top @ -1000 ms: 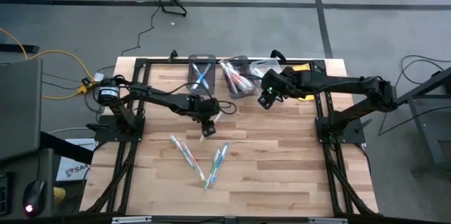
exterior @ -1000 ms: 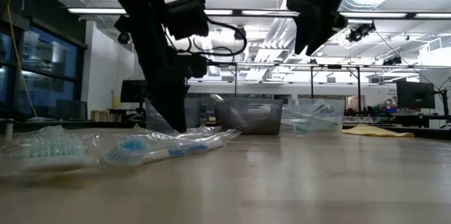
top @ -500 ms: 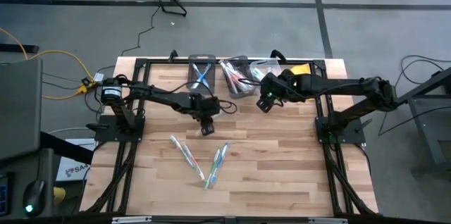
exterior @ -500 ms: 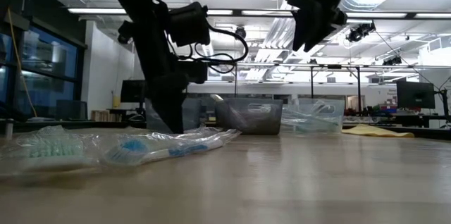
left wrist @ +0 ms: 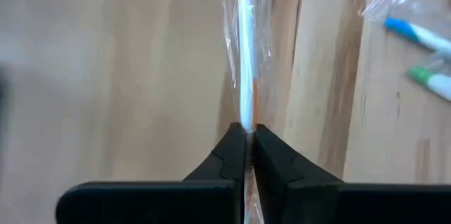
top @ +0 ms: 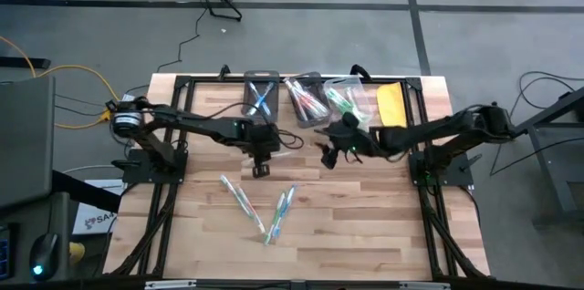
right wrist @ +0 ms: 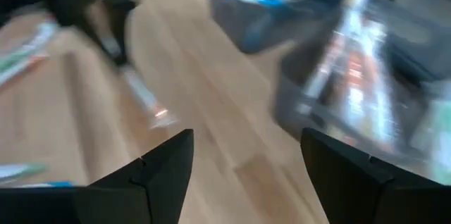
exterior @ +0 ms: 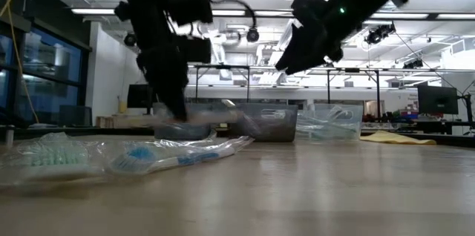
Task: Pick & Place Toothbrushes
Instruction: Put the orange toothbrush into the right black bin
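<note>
An orange-and-white wrapped toothbrush (left wrist: pixel 246 55) stood pinched between the left gripper's (left wrist: pixel 248 155) shut jaws, reaching out ahead of them over the table (top: pixel 365 208); no writing but "SA4" was readable; the right gripper (right wrist: pixel 246 160) hung wide open, empty

No text, label, brand, number or sign but "SA4" could be read anywhere in these views; the white sheet with red and dark marks (top: pixel 94 220) lying on the floor beside the light wooden plank table (top: pixel 365 217) bore that print.
</note>
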`<action>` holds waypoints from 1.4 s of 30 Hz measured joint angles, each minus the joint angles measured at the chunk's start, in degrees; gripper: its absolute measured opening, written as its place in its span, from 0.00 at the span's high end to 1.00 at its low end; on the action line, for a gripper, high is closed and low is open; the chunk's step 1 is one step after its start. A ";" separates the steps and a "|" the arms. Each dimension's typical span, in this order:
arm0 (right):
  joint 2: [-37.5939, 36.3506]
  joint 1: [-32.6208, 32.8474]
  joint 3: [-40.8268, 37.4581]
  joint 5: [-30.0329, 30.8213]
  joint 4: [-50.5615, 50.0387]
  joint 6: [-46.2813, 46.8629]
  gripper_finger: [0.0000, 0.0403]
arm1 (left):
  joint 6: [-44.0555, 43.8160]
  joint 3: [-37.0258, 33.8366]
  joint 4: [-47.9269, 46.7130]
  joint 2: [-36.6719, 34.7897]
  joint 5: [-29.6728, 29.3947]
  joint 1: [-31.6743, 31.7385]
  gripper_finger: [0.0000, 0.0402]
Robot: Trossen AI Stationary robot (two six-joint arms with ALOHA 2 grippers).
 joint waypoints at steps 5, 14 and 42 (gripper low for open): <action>1.18 2.47 -6.21 -0.10 18.25 -4.29 0.37 | 5.98 -0.05 3.11 -4.61 -0.80 -0.51 0.99; 4.85 3.91 -4.73 -6.16 26.76 -11.41 0.37 | 15.34 0.01 8.18 -6.23 -3.21 -3.80 0.99; 19.71 4.78 15.86 -1.51 6.46 -21.76 0.77 | 19.04 5.26 -1.96 -6.19 -20.60 -8.80 0.99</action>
